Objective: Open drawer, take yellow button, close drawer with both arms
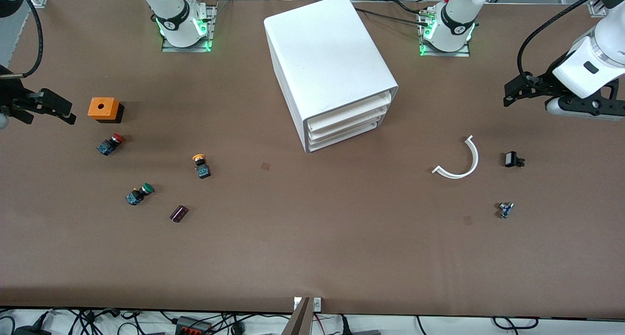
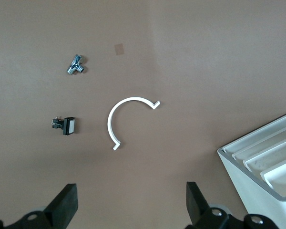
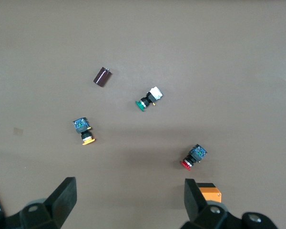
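1. Two arms wait up in the air at the two ends of the table [image 1: 312, 257], and neither one holds anything.
2. At the right arm's end, the right gripper [image 1: 46, 111] hangs over the bare brown top with its jaws wide apart and nothing between them.
3. Near it on the table sit an orange box [image 1: 104, 109], a red-capped button [image 1: 110, 144] and a green-capped button [image 1: 139, 194].
4. The button [image 1: 200, 165] with the orange-yellow cap lies out on the table, not in any drawer. It lies on its side, with its cap end pointing toward the arms' bases.
5. It is much closer to the right arm's end, so I think the right gripper should pick it up.
6. In the middle stands the white cabinet [image 1: 327, 66]. Its top drawer [image 1: 349, 111] looks pushed in, with its front facing away from the arms' bases, turned only slightly toward the left arm's end.
7. A white curved piece [image 1: 459, 160] lies on the table in front of the drawers.
8. The left gripper [image 1: 525, 88] hangs over the left arm's end, jaws wide and empty. The drawer front is turned slightly its way, so I think this arm should pull.
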Tool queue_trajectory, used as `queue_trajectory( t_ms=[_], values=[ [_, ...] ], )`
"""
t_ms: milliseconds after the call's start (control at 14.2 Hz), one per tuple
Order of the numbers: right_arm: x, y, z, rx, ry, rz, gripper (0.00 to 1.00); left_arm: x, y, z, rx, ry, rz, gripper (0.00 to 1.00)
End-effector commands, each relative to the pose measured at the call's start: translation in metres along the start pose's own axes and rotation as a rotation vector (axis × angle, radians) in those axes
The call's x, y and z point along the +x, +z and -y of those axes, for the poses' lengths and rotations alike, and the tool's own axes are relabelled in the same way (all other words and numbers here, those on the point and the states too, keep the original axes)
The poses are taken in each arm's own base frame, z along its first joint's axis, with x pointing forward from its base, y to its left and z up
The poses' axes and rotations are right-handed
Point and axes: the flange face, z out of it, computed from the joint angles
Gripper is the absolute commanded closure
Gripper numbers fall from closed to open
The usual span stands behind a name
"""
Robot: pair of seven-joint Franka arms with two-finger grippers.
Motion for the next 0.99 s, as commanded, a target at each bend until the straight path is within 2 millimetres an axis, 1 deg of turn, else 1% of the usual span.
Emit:
queue_trajectory(
  t_ms=[0,423,775,915],
  values=[
    [-0.0003,0.0001,-0.0004,-0.012,-0.015,0.008,0.0,0.0027,-0.0055,-0.0022,-0.008,0.006,0.007,0.0],
    [-0.0002,0.001,-0.0047,-0.011,-0.01,0.01,0.0,0.0027,-0.0055,-0.002,-0.007,0.006,0.007,0.0],
    [0.0001,0.0019,-0.0056,-0.011,-0.009,0.012,0.0,0.0027,-0.0055,-0.002,-0.007,0.006,0.007,0.0],
    [-0.0003,-0.0006,-0.0037,-0.009,-0.011,0.007,0.0,0.0027,-0.0055,-0.0022,-0.008,0.006,0.007,0.0]
  ],
)
